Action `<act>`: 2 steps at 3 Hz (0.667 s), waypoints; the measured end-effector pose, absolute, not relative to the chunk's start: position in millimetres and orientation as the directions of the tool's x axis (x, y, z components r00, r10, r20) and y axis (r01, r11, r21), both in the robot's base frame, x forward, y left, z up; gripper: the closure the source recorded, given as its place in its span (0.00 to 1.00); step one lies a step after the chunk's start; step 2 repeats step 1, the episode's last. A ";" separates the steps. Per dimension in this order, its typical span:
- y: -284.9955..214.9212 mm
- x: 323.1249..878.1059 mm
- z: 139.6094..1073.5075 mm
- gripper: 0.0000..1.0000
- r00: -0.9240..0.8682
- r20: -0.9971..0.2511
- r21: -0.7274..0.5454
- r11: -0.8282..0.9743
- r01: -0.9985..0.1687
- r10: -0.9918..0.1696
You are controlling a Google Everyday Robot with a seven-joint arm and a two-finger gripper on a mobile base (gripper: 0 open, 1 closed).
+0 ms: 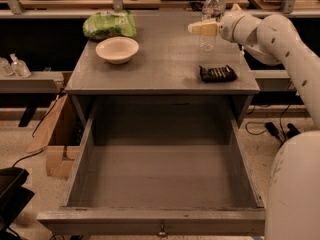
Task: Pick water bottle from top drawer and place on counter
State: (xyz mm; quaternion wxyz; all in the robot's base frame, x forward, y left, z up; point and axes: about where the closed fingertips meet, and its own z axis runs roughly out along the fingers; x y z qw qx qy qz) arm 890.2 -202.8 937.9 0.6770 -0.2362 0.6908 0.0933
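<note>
The water bottle point(212, 39), clear with a white cap, stands upright on the grey counter point(165, 64) near its back right. My gripper point(212, 19) reaches in from the right at the bottle's mid-height. One cream finger point(201, 28) lies across the front of the bottle and sticks out past its left side; the other shows only as a tip behind it. The fingers look spread, not pressing the bottle. The top drawer point(150, 221) is pulled fully out below the counter, and its grey floor holds nothing.
A cream bowl point(117, 49) and a green bag point(109, 25) sit at the counter's back left. A black packet point(218, 74) lies in front of the bottle. Pump bottles point(12, 66) stand on the left shelf. A cardboard box point(55, 139) is on the floor at left.
</note>
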 end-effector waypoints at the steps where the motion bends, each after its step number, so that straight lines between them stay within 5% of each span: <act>1: -202.8 890.2 937.9 0.00 0.028 -0.979 -0.191 0.871 -0.453 -0.200; 2: -202.8 890.2 937.9 0.00 0.028 -0.979 -0.191 0.871 -0.453 -0.200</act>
